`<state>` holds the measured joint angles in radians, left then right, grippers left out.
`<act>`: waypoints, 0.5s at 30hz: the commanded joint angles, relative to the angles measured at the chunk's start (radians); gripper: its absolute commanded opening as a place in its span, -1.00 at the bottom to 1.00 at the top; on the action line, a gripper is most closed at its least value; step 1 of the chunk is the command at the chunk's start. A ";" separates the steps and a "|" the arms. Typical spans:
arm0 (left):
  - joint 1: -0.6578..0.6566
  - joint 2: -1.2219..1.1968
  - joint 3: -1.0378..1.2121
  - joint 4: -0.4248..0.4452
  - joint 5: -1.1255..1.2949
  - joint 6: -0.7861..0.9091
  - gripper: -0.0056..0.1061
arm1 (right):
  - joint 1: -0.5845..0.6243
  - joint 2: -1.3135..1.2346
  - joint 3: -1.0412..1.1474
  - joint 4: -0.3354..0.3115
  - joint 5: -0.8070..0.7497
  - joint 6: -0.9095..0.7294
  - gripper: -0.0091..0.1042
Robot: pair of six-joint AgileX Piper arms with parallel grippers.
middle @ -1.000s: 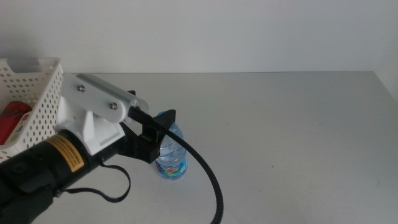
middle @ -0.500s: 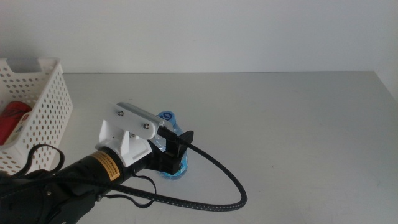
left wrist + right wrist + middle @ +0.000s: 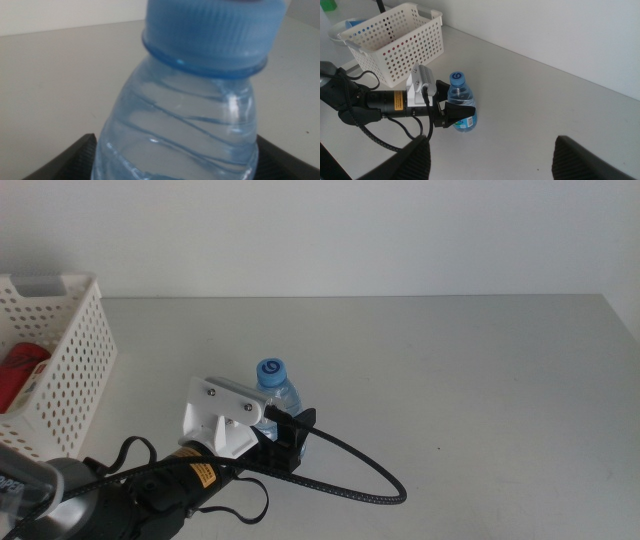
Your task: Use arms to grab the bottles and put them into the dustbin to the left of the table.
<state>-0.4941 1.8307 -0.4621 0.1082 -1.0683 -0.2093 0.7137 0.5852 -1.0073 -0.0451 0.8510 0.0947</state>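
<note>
A small clear water bottle (image 3: 276, 385) with a blue cap stands upright on the grey table (image 3: 450, 370). My left gripper (image 3: 287, 427) is low around its lower body. It is open, with one jaw on each side of the bottle (image 3: 185, 115), which fills the left wrist view. The right wrist view shows the same bottle (image 3: 462, 102) between the left gripper (image 3: 451, 101) jaws. The white perforated dustbin (image 3: 75, 360) stands at the table's left with a red can (image 3: 22, 372) inside. My right gripper (image 3: 490, 157) hangs open high above the table, holding nothing.
The left arm's black cable (image 3: 360, 475) loops across the table in front of the bottle. The dustbin (image 3: 395, 40) sits close to the table's left edge.
The left arm has sunk lower and its gripper has come down around the bottle's body, so the blue cap now shows above the white wrist housing. The bottle has stayed in place.
</note>
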 commanded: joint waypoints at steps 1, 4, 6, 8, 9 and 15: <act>-0.004 -0.004 -0.019 -0.017 -0.149 -0.006 0.77 | 0.003 0.008 -0.031 -0.013 -0.064 -0.012 0.25; -0.004 0.029 -0.019 -0.017 -0.179 -0.007 0.77 | 0.003 0.008 -0.031 -0.013 -0.064 -0.012 0.25; -0.004 0.045 -0.019 -0.017 -0.197 -0.006 0.77 | 0.003 0.008 -0.031 -0.013 -0.064 -0.012 0.25; -0.004 0.062 -0.019 -0.020 -0.216 -0.003 0.75 | 0.003 0.008 -0.031 -0.013 -0.064 -0.012 0.25; -0.004 0.069 -0.020 -0.022 -0.229 -0.001 0.72 | 0.003 0.008 -0.031 -0.013 -0.064 -0.012 0.25; -0.004 0.084 -0.043 -0.016 -0.234 0.003 0.13 | 0.003 0.008 -0.031 -0.014 -0.064 -0.012 0.25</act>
<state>-0.4941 1.9558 -0.4841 0.1020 -1.1316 -0.1971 0.7137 0.5852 -1.0073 -0.0451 0.8510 0.0947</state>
